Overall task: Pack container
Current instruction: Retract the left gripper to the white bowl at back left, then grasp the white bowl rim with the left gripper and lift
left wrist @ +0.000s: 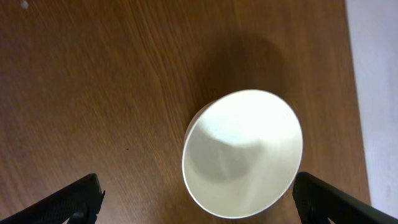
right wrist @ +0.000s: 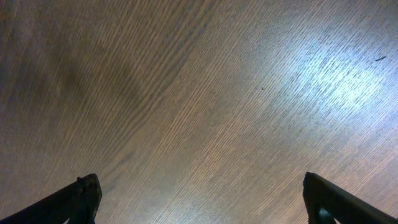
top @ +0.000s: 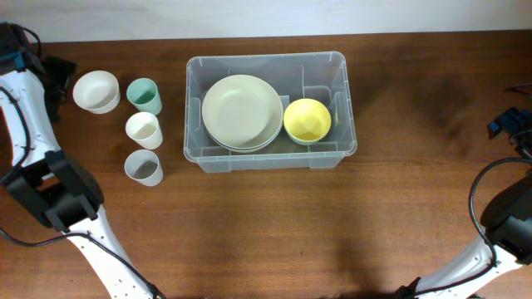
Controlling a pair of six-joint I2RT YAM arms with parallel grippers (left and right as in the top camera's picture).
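Container point(top: 266, 56): clear plastic bin, upright on the desk point(top: 249, 224), centre of the far half, long side running left to right.
- Inside, left part: stack of pale green plates point(top: 242, 111), lying flat. How many plates, cannot tell.
- Inside, right part: 1 yellow bowl point(top: 307, 120), mouth up, just beside the plates.

Left of the container, on bare wood:
- White bowl point(top: 96, 90), farthest left, mouth up.
- 3 cups in a column, all upright: teal cup point(top: 144, 95) at the far end, cream cup point(top: 143, 129) in the middle, grey cup point(top: 144, 167) nearest. They stand close together but apart from one another.

Left claw point(left wrist: 196, 193): released, its 2 fingers spread wide, nothing gripped. In the wrist view the white bowl lies between the fingertips, the right-hand finger close to its rim. Contact cannot be told.

Right claw point(right wrist: 199, 186): released, fingers spread wide, nothing gripped. Its wrist view shows only wood grain. This arm is at the right edge of the desk, well apart from the container.
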